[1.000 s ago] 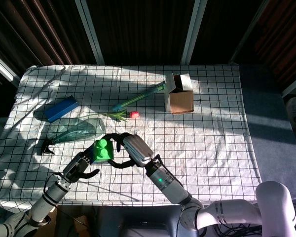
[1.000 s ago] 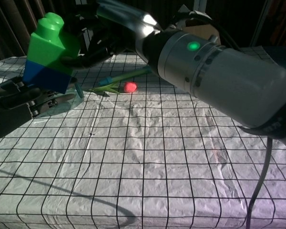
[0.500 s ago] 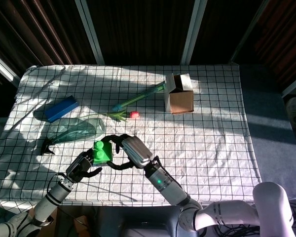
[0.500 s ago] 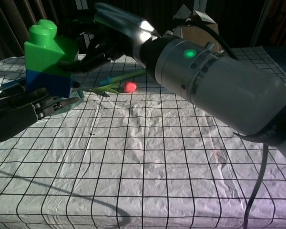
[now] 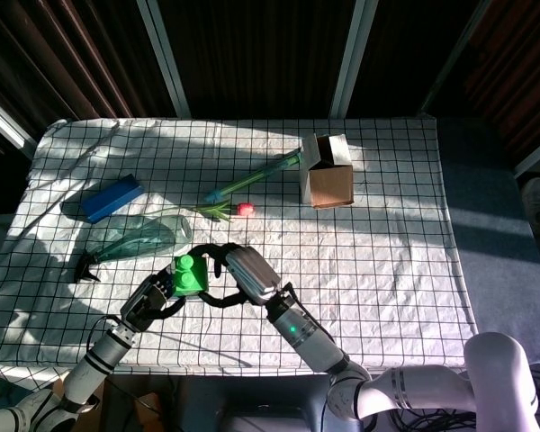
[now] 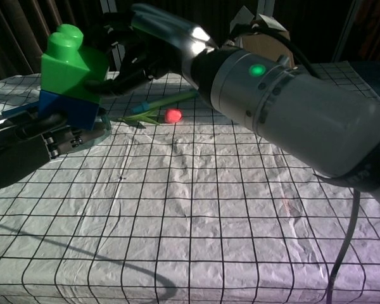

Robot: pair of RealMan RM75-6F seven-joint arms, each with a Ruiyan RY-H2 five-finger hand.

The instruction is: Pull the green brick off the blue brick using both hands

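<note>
A green brick (image 5: 189, 273) (image 6: 73, 60) sits stacked on a blue brick (image 6: 69, 109), both held in the air above the near left of the table. My right hand (image 5: 238, 270) (image 6: 152, 44) grips the green brick from the right, its dark fingers wrapped around the brick's side. My left hand (image 5: 151, 299) (image 6: 31, 136) is below left and its fingers close on the blue brick. In the head view the blue brick is hidden under the green one.
On the checked cloth (image 5: 387, 252) lie a clear spray bottle (image 5: 144, 238), a flat blue box (image 5: 112, 196), a green-stemmed flower with a pink bud (image 5: 244, 209) (image 6: 173, 115) and an open cardboard box (image 5: 328, 171).
My left hand closed and took hold of the blue brick. The right hand kept the stack almost still, tilting it slightly.
</note>
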